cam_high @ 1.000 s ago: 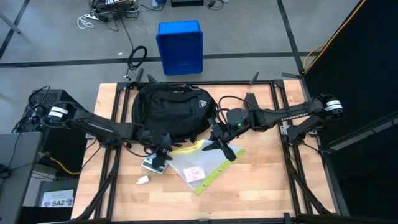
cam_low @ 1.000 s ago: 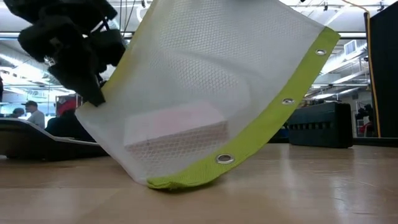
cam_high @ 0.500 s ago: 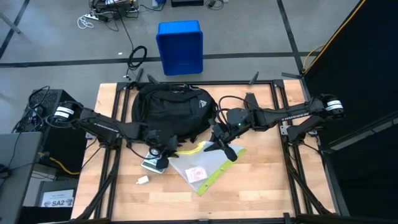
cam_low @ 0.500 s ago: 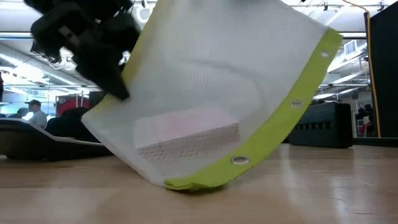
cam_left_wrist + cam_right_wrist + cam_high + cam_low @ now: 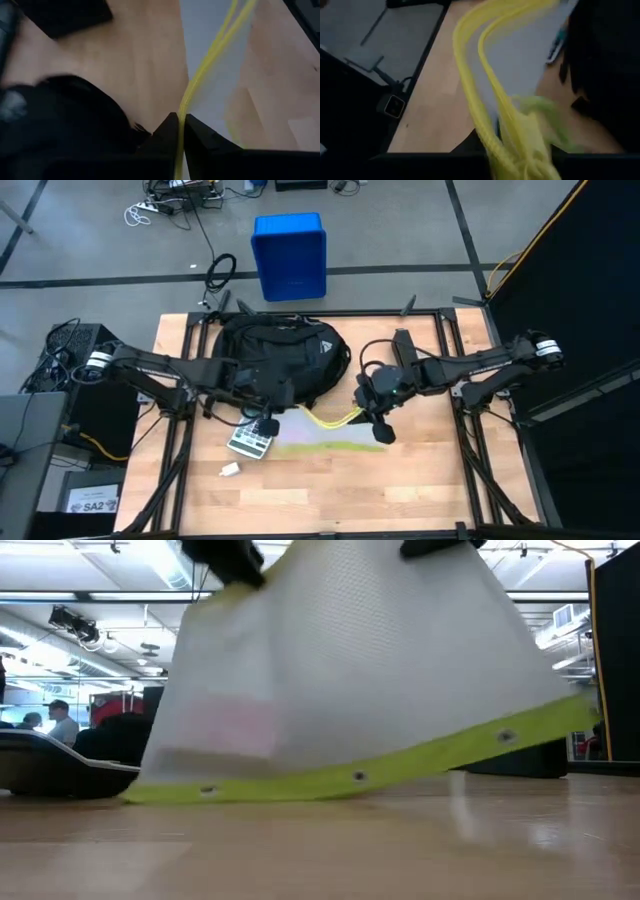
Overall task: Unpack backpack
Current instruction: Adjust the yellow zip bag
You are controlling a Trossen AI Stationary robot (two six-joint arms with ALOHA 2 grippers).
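The black backpack [image 5: 280, 360] lies on its back at the table's far side, between the arms. In front of it a white mesh pouch [image 5: 350, 670] with yellow-green trim hangs upright between my two grippers, a pale pink item [image 5: 235, 725] inside it. My left gripper [image 5: 270, 423] is shut on one end of its yellow zip edge [image 5: 330, 418], and my right gripper [image 5: 378, 428] is shut on the other end. The pouch's eyelet edge [image 5: 360, 776] slants just over the table. My left gripper pinches the pouch's yellow zip edge [image 5: 181, 107] between its two fingers, slanting down toward the table. The pouch hangs below the hold; whether its low corner [image 5: 140, 796] touches the table I cannot tell. My right gripper pinches the bunched yellow zip edge [image 5: 492, 127] at the pouch's other end, also slanting down. The mesh hangs from it, spread between the two holds.
A calculator [image 5: 246, 442] and a small white item [image 5: 230, 470] lie on the wood near my left gripper. A blue bin [image 5: 290, 255] stands on the floor beyond the table's far edge. Bare wood shows toward the near edge.
My left gripper has taken hold of the pouch's zip edge and gone up. My right gripper has shifted a little toward the table's right edge. The pouch, which leaned with one corner on the table, now hangs upright and spread between both grippers.
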